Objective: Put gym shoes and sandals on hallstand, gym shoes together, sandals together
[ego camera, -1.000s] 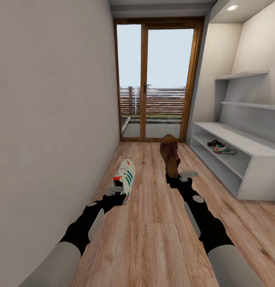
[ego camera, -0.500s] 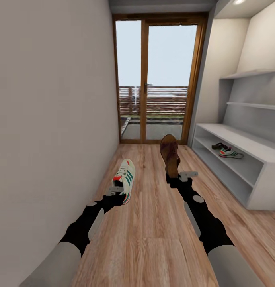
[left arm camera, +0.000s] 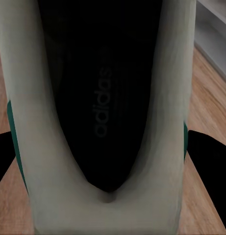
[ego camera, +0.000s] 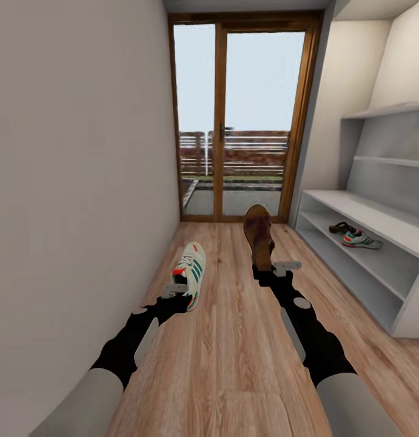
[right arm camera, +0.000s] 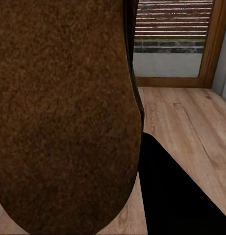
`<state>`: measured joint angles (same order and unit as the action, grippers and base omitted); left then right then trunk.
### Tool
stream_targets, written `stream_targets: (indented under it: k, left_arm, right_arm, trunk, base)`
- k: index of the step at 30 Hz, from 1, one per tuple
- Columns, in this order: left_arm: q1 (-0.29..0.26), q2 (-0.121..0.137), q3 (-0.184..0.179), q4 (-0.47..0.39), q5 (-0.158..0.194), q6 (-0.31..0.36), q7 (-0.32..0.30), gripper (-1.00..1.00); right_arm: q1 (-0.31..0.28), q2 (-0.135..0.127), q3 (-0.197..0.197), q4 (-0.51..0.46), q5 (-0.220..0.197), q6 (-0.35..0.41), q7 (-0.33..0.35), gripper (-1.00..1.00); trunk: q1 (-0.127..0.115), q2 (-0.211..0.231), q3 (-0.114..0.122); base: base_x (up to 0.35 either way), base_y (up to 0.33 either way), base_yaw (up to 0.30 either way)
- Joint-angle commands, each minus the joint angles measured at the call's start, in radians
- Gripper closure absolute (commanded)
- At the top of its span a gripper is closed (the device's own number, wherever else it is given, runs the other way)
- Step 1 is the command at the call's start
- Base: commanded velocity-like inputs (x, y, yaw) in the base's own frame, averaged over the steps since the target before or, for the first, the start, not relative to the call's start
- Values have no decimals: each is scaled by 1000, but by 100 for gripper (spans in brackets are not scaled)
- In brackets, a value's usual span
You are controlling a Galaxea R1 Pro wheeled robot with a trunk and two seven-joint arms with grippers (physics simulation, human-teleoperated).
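Wood-plank corridor floor [ego camera: 233,340]: my left gripper [ego camera: 180,290] clamps a gym shoe [ego camera: 192,269], right gripper [ego camera: 274,269] a sandal [ego camera: 258,235] (heel-held); either could slip short of the hallstand [ego camera: 379,267].

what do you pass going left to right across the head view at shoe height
wall → sneaker in the left gripper → sandal in the right gripper → shoe rack with a sandal and sneaker on its shelf
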<state>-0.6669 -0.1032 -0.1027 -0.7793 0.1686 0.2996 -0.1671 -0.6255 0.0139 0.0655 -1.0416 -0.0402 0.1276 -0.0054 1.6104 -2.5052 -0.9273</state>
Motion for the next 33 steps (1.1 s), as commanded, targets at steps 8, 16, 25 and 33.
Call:
stream_targets:
  k: [8,16,25,33]
  left_arm:
    - [0,0,1,-2,11,7,-1,100]
    - [0,0,2,-2,10,10,0,100]
    - [0,0,1,-2,10,12,0,100]
    - [0,0,0,-2,10,12,0,100]
  right_arm:
    - [0,0,0,-1,-7,6,-1,100]
    - [0,0,-1,-5,-10,7,1,100]
    - [0,-4,-1,-39,-13,29,2,100]
    - [0,-5,-1,-50,-14,56,3,100]
  trunk:
    - [0,0,-1]
    - [0,0,-1]
    - [0,0,-1]
    - [0,0,-1]
  base:
    - [346,-124,0]
    - [346,-125,0]
    - [346,-125,0]
    - [346,-125,0]
